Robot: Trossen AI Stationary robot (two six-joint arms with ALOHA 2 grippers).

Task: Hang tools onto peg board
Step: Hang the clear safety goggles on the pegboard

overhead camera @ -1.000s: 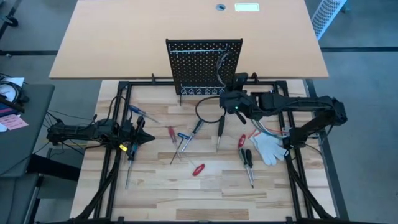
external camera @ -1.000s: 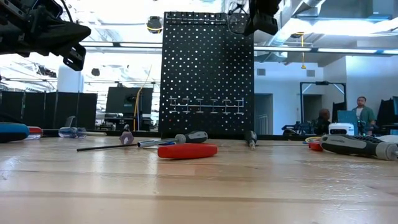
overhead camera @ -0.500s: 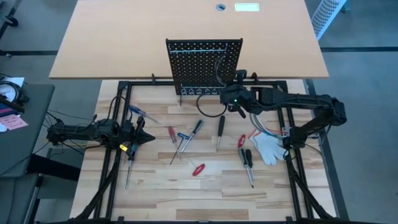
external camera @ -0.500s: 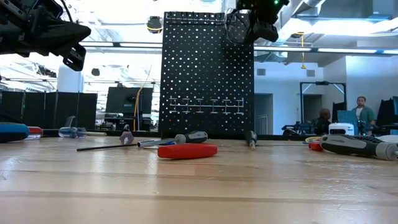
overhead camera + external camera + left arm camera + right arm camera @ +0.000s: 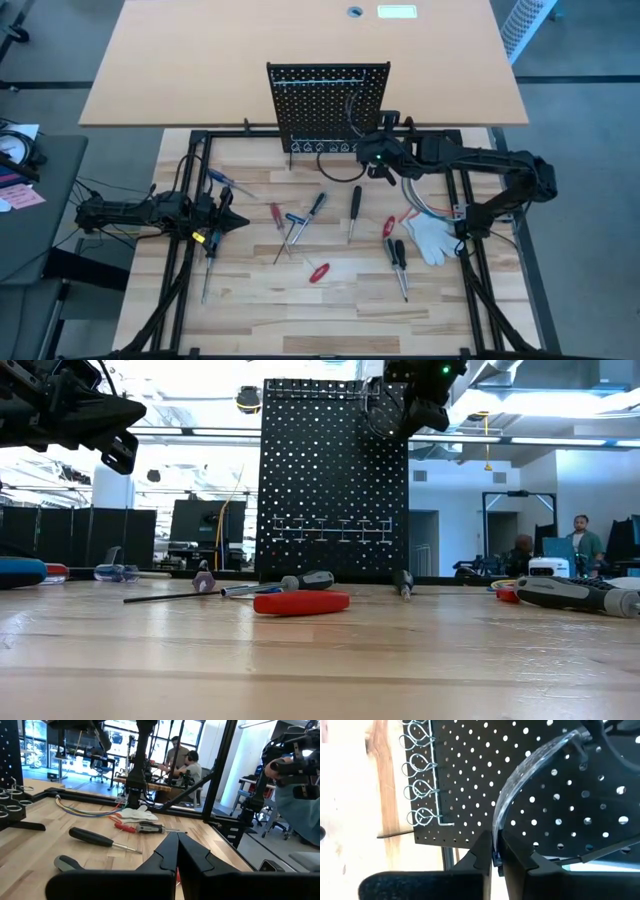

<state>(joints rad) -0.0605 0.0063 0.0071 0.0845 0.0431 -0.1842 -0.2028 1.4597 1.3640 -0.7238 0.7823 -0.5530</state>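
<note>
Two dark jointed arms, the right arm showing a green light.

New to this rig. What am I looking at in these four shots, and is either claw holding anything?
This is a two-armed table robot; each dark arm ends in a two-finger gripper. One picture looks straight down, one looks level along the tabletop, and two come from cameras on the wrists. On the pale wooden table lie loose hand tools, among them a red-handled tool and a black-handled screwdriver, plus a white glove. At the back stands the perforated black peg board. The right gripper is against it, pinching a clear curved strip; what that belongs to I cannot tell. The left gripper waits above the table's left side, shut and empty.
</note>
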